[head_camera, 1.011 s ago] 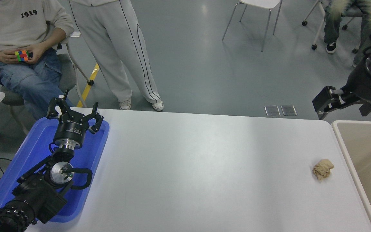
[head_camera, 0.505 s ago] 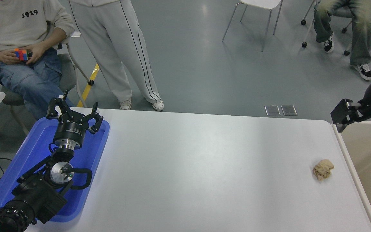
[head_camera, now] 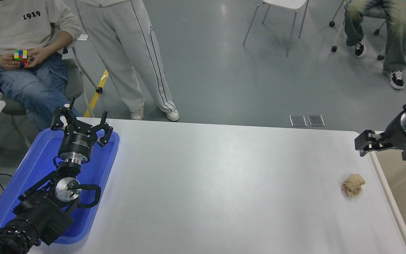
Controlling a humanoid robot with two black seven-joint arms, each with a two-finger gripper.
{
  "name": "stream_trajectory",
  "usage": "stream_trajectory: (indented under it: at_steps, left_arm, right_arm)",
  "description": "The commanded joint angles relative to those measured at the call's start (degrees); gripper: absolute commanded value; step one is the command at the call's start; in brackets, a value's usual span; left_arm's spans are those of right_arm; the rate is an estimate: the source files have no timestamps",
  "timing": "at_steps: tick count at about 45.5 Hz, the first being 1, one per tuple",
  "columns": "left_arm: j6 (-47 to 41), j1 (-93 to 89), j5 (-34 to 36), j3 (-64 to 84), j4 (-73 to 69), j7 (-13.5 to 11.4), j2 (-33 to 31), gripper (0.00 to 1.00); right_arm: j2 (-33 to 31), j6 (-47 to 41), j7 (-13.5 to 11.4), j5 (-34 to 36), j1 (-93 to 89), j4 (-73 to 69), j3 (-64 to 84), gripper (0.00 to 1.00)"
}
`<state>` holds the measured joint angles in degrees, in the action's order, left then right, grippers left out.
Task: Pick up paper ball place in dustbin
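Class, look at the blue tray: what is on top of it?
Over the blue tray sits the parked left arm with its open claw. The arm hides much of the tray floor; the visible part is bare.

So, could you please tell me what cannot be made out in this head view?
- Dustbin: the right edge cuts it off; only its rim and part of the inside show.
- Right gripper: seen side-on, partly cut by the right edge; whether its jaws are open is unclear.
- Paper ball: too small to read its folds.

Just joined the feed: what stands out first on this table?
A tan paper ball lies alone on the white table near its right edge, beside the beige dustbin. The right gripper hangs above and beyond it. At far left, the left gripper sits parked over a blue tray.
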<state>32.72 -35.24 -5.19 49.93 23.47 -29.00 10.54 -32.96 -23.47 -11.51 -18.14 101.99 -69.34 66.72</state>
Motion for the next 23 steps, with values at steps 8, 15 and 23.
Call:
stream_trajectory:
  at_steps: [8,15,23]
  left_arm:
    - [0.06,0.0,0.0,0.0,0.0,-0.09,0.01,1.0]
    - [-0.03,0.0,0.0,0.0,0.0,-0.09,0.01,1.0]
    - [-0.03,0.0,0.0,0.0,0.0,-0.09,-0.08,1.0]
  right_arm:
    - [-0.18,5.37,0.0,0.56,-19.1,14.49,-9.32,1.0]
    - [-0.09,6.95,0.0,0.65,-22.53,17.83,-9.93,1.0]
    - [0.35,10.55,0.0,0.56,-29.91,22.75,-15.56,1.0]
